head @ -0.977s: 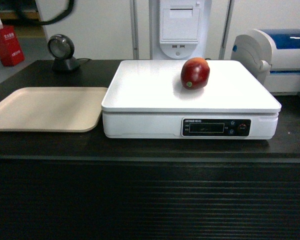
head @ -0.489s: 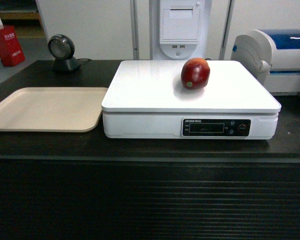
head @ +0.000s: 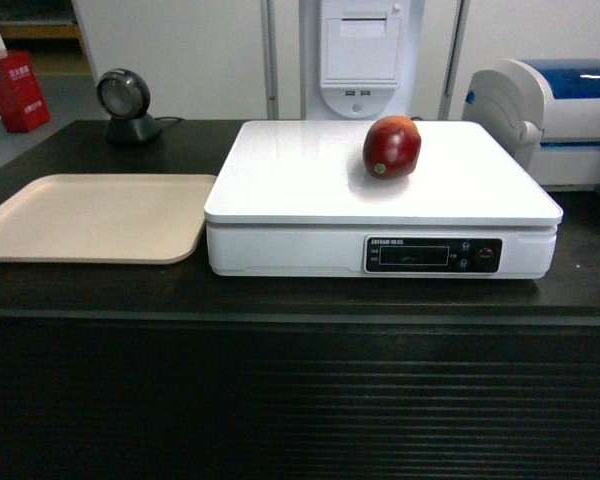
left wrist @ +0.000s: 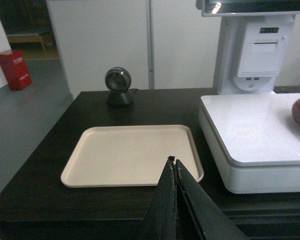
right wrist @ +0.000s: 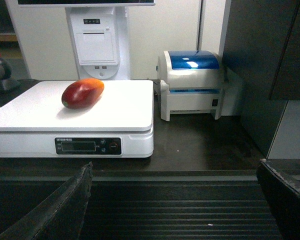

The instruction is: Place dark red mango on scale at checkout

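Already placed: dark red mango (head: 391, 147) resting on scale (head: 280, 180), untouched. Left jaws pressed together, right jaws spread. Next: verify, stay clear.

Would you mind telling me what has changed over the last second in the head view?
The left arm moved out of view; the dark red mango lies on the scale as before, the beige tray stays beside it, and no gripper touches either.

Beige tray (head: 90, 218), scanner (head: 123, 100), printer (head: 555, 115)
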